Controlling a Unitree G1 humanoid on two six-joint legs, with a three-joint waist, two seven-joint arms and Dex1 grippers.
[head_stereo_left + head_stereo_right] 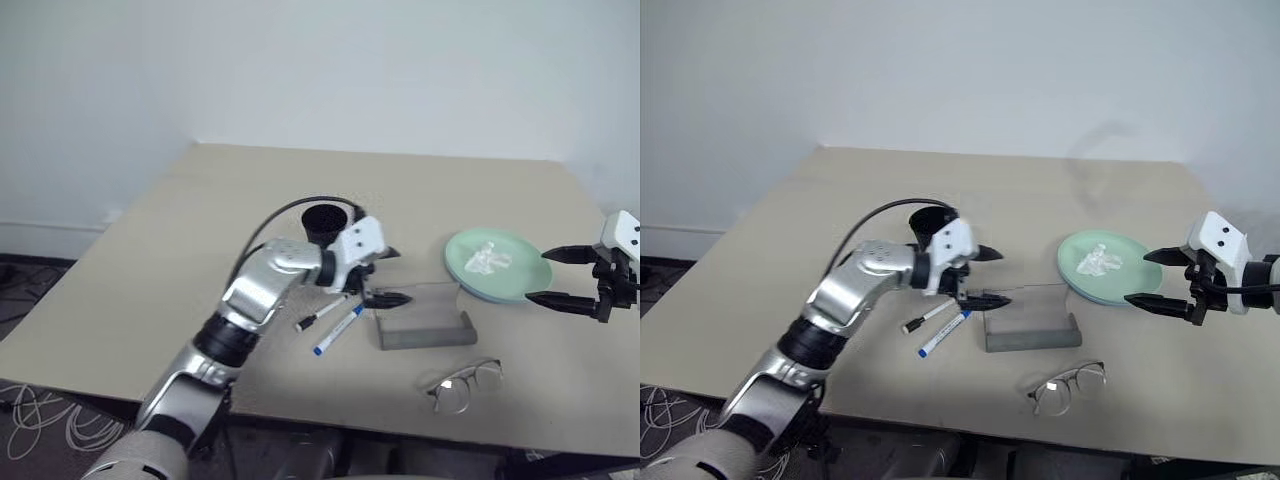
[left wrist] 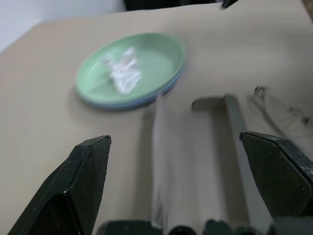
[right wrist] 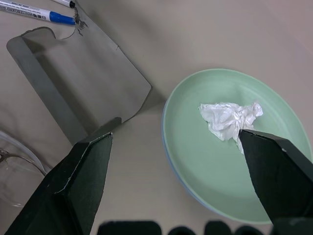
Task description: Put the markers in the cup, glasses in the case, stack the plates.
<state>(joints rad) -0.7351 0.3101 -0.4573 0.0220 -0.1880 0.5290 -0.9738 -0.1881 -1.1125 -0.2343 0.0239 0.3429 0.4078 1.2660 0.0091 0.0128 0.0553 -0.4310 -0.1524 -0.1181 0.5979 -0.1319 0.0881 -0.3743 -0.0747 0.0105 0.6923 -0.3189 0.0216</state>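
At centre frame the left pincer [image 1: 388, 276] hangs with its jaws spread wide and empty, just above the near end of the grey case [image 1: 425, 322]. The two markers [image 1: 330, 320] lie side by side on the table [image 1: 150, 260] just left of the case, below the black cup [image 1: 325, 222]. At right, the right pincer [image 1: 1158, 279] is also wide open and holds nothing, beside the stacked plates [image 1: 497, 264], mint green over blue, with a crumpled tissue [image 3: 230, 119] on top. The glasses [image 1: 463, 385] rest lower right, near the table edge. The plates look done. The glasses probably come next: the left pincer should drop lower right, straddle the frame and close squarely.
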